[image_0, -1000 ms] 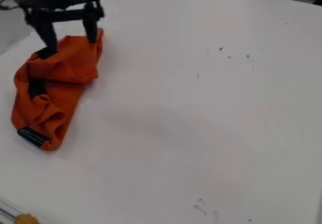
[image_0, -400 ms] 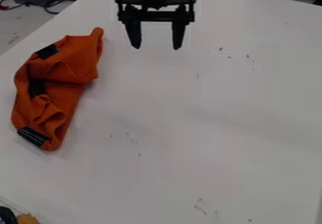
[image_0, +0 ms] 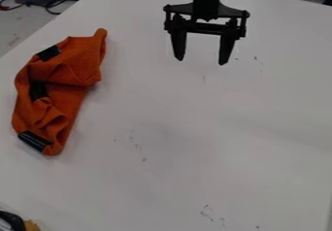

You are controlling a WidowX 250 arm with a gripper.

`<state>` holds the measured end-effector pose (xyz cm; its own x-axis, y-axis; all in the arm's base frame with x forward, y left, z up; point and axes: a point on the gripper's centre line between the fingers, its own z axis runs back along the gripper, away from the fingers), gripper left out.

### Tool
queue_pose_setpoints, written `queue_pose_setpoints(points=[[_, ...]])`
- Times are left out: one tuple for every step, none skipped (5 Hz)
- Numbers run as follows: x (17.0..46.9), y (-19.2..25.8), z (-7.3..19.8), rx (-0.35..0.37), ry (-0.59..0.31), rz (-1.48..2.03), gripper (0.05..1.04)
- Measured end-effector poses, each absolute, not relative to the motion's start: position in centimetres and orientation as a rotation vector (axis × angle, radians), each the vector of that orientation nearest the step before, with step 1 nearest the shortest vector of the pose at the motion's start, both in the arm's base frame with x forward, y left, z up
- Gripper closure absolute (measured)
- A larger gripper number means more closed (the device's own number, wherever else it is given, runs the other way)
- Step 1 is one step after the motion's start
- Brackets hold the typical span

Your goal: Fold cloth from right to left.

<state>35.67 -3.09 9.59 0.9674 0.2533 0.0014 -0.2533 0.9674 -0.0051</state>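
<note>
My gripper (image_0: 202,61) hangs over the upper middle of the white table, open, its two fingers apart with nothing between them. Well to its left lies the orange cloth (image_0: 68,70), bunched and folded in a long narrow shape near the table's left edge. Black patches show at the cloth's upper left, on its left side and at its bottom end. Creases run through its lower half. Gripper and cloth are apart.
The white table (image_0: 194,152) has a few small dark marks. Black cables (image_0: 52,2) lie beyond its upper left edge. A black curved object (image_0: 11,220) and a yellowish piece (image_0: 30,225) are at the bottom left corner.
My gripper has moved right, away from the cloth's top end to the upper middle. The cloth keeps its folded shape. A black object has come in at the bottom left corner.
</note>
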Motion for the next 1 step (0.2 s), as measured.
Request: queue_pose_setpoints(points=[[35.61,-4.89,9.05,0.005,0.019,0.198,0.083]])
